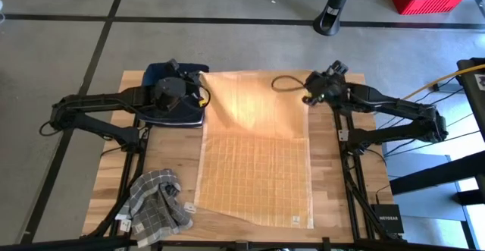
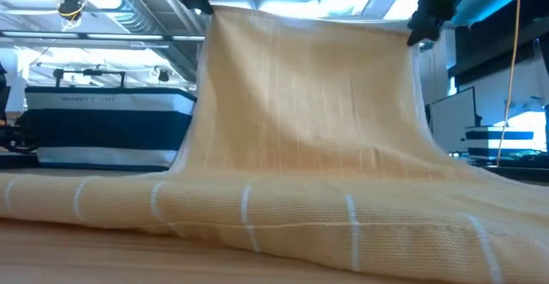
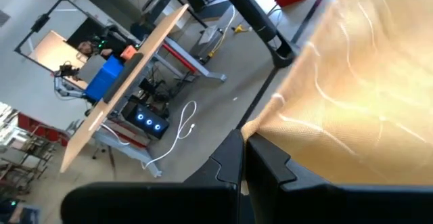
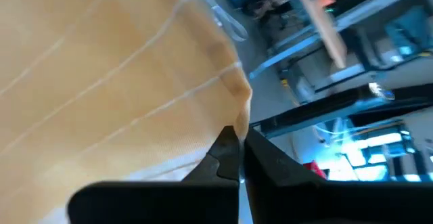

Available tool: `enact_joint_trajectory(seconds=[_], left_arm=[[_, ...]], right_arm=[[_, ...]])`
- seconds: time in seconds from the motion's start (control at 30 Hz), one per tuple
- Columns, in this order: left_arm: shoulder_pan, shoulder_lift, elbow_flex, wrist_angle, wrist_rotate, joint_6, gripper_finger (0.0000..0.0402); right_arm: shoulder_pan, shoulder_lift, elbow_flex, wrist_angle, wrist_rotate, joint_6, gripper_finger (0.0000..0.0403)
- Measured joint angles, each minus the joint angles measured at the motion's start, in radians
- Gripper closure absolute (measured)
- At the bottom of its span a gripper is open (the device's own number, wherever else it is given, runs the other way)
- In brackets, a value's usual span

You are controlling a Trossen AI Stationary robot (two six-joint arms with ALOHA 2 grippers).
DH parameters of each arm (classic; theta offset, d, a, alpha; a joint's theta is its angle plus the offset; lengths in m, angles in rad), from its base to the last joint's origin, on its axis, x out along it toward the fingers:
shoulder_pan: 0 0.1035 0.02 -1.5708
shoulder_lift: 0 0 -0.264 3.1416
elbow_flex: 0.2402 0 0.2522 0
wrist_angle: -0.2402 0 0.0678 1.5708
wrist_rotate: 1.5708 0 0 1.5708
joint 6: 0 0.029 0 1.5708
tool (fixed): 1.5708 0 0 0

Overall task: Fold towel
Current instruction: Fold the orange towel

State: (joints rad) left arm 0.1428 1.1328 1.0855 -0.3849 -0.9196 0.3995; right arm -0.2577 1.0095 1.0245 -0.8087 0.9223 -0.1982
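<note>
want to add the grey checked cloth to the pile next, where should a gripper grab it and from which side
Grab the raised bunched ridge of the grey checked cloth, coming straight down from above. It lies crumpled in a heap near the table's front left corner, so its edges are tucked and hard to pinch, while the folds stand up for the fingers.

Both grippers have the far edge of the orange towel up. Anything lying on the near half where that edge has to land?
Nothing visible. The left gripper and right gripper are shut on the far corners of the orange towel; its near half lies bare. The grey checked cloth sits off its near-left corner and the dark blue bin beside the left gripper.
</note>
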Motion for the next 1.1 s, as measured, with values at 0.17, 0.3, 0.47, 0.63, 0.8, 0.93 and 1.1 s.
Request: enact_joint_trajectory(seconds=[0.17,0.3,0.47,0.63,0.8,0.93,1.1], left_arm=[[0.013,0.000,0.000,0.001,0.010,0.000,0.0396],[-0.054,-0.002,0.000,-0.002,0.095,-0.019,0.0396],[-0.136,-0.003,0.000,-0.088,0.251,-0.138,0.0396],[-0.205,-0.003,0.000,-0.291,0.397,-0.346,0.0396],[-0.282,-0.003,-0.010,-0.476,0.401,-0.525,0.0396],[-0.342,0.000,-0.066,-0.486,0.456,-0.646,0.0396],[-0.424,0.025,-0.163,-0.431,0.531,-0.787,0.0396]], right_arm=[[-0.034,-0.001,0.020,0.065,-0.002,-0.090,0.0398],[0.047,-0.009,0.063,-0.055,-0.028,0.018,0.0398],[0.185,-0.022,0.079,-0.274,-0.222,0.314,0.0398],[0.373,-0.019,0.033,-0.372,-0.414,0.574,0.0398],[0.561,-0.019,-0.030,-0.370,-0.511,0.780,0.0398],[0.686,-0.017,-0.096,-0.365,-0.554,0.946,0.0398],[0.827,-0.016,-0.200,-0.254,-0.632,1.130,0.0396]])
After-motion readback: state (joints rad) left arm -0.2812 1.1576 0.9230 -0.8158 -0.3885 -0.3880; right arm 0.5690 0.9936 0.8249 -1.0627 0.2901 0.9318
